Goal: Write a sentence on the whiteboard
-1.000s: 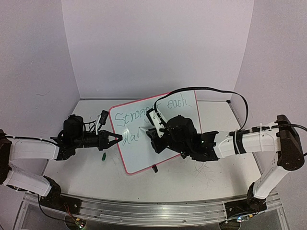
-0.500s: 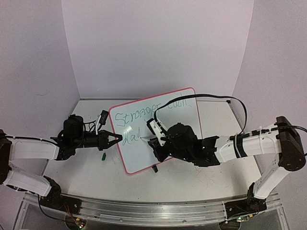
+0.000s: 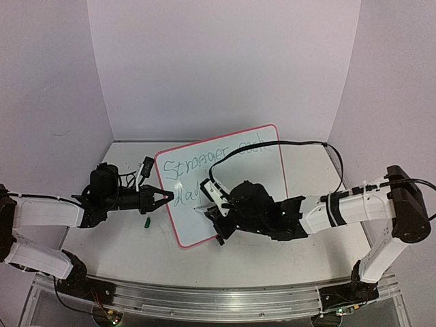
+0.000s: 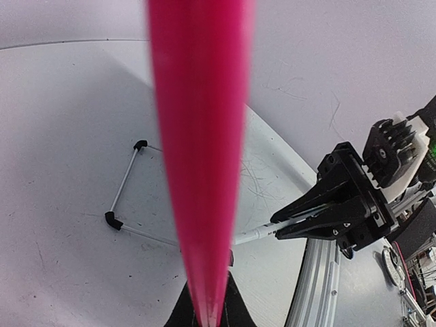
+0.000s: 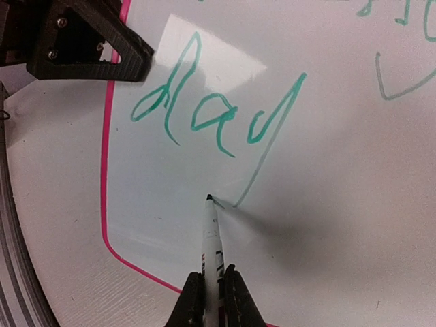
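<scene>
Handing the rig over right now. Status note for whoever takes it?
Left gripper: shut on the whiteboard at its left rim, steadying it.
Right gripper: shut on the marker, tip at the board beside the y's tail.
Done: the sentence reads "Stronger each" over "day".
Left: probably finish that tail, lift the marker off, release the board.

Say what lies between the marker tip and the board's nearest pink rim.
Only bare whiteboard from marker tip to rim; the right wrist view shows it.

whiteboard (image 3: 264, 170) mid-table, left gripper (image 3: 169, 197) on its left edge, marker (image 5: 213, 238) tip below sentence (image 3: 204, 160)
</scene>
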You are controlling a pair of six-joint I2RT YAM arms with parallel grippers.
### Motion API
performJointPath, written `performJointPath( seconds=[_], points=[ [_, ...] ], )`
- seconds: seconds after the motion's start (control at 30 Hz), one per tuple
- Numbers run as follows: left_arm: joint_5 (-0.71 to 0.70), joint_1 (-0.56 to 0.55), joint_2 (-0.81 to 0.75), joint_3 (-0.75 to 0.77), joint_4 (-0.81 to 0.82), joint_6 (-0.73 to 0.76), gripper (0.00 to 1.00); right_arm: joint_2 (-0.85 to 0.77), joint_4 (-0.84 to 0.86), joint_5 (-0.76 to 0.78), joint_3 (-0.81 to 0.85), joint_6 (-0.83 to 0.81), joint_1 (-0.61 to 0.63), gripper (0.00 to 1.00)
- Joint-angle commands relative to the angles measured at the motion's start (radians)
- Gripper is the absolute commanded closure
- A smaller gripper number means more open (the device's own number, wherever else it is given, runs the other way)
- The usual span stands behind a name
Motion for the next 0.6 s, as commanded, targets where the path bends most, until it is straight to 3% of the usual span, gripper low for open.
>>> performJointPath(
  seconds=[0.0,0.2,0.57],
  points=[
    [-0.047,0.006,-0.002,0.015,-0.012,0.068,1.0,0.005,0.04,0.009,0.065,-0.011,0.002,1.0],
    [-0.047,0.006,0.007,0.017,-0.012,0.072,1.0,-0.102,0.059,0.041,-0.02,0.005,-0.008,1.0],
    [-0.047,0.006,-0.007,0.01,-0.013,0.069,1.0,-0.103,0.055,0.076,-0.025,0.009,-0.043,1.0]
  ],
)
